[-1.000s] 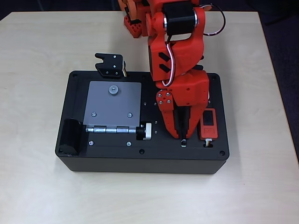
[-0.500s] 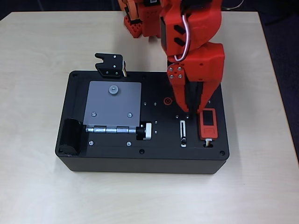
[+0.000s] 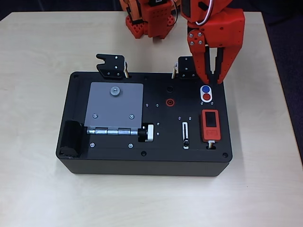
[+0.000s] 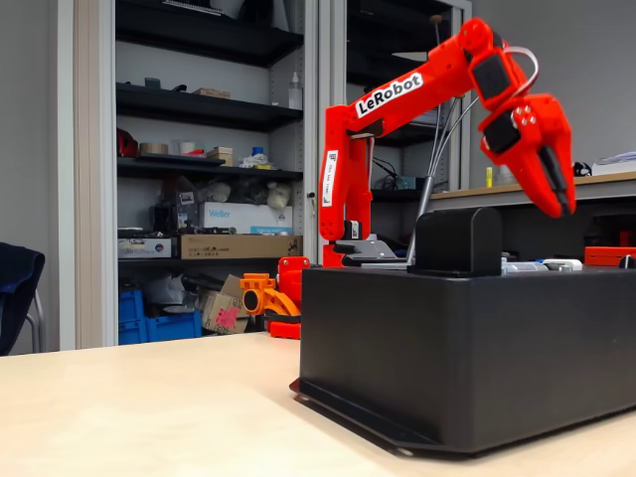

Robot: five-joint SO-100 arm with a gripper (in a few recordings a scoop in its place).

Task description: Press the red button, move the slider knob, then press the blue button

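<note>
In the overhead view the blue button point(image 3: 205, 89) and the red button point(image 3: 207, 97) sit in one white oval at the back right of the black box point(image 3: 142, 165). The slider knob point(image 3: 186, 143) is at the near end of its white-outlined track point(image 3: 185, 132). My red gripper point(image 3: 215, 81) points down with its fingertips together, just behind and right of the blue button. From the side in the fixed view, the gripper point(image 4: 562, 207) hangs well above the box top point(image 4: 467, 288), touching nothing. Its jaws hold nothing.
On the box top are a grey hinged plate point(image 3: 116, 104), a white-and-black handle point(image 3: 148, 133), a red device with a dark screen point(image 3: 210, 125), a red ring socket point(image 3: 169, 101) and a black socket point(image 3: 169, 88). Black brackets point(image 3: 112, 66) point(image 3: 187, 68) stand at the back edge.
The gripper has left the slider track, risen and swung back and right toward the box's rear edge. The two buttons and the slider are now uncovered.
</note>
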